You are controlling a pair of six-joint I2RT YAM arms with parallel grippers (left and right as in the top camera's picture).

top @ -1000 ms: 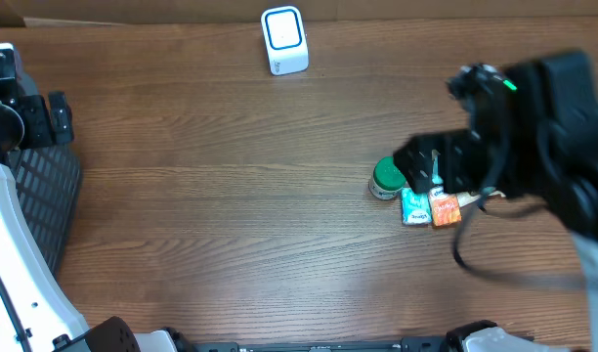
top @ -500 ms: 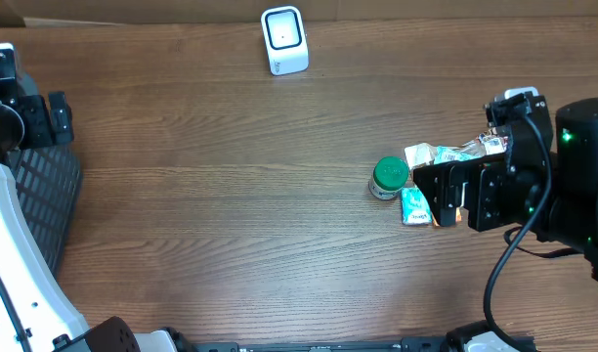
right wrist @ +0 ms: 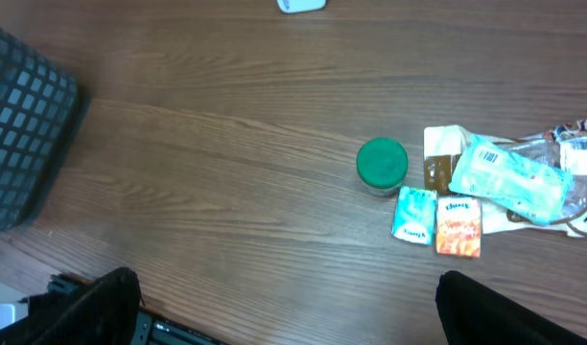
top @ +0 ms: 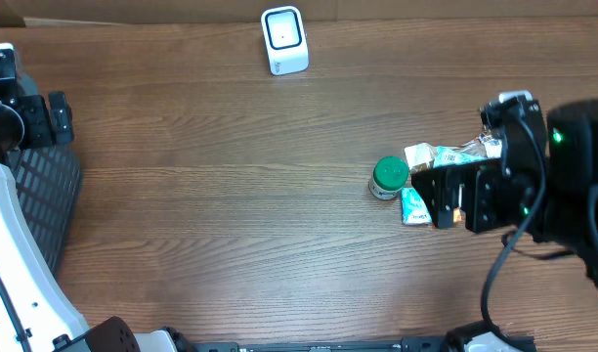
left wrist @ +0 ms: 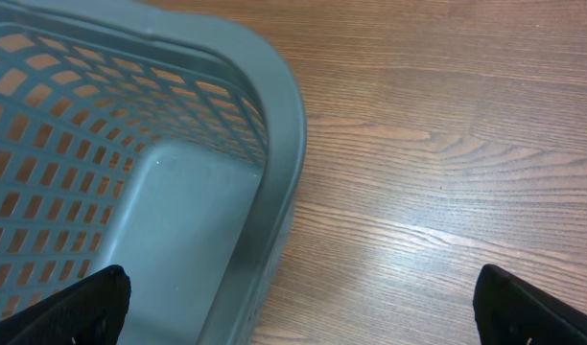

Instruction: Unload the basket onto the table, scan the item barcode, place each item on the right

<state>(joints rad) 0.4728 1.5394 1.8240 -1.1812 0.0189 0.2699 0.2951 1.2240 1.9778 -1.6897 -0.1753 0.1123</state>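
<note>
Items point(right wrist: 458, 226) awaiting scanning, a green-lidded jar point(right wrist: 382, 163) and several packets point(right wrist: 415, 213), are lying clustered on the surface point(right wrist: 226, 144) by my right jaws, which are hanging released and empty like the left jaws, so I am advising a centred descent onto one packet, barcode unobstructed.

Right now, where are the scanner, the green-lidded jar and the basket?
scanner point(top: 284, 39), overhead view, centre of its face.
green-lidded jar point(right wrist: 382, 162), right wrist view, middle of lid.
basket point(left wrist: 286, 144), left wrist view, rim corner.

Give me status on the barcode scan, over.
Left jaws open, over basket. Right jaws open, empty, above item pile. Scanner at far edge, nothing in between.
</note>
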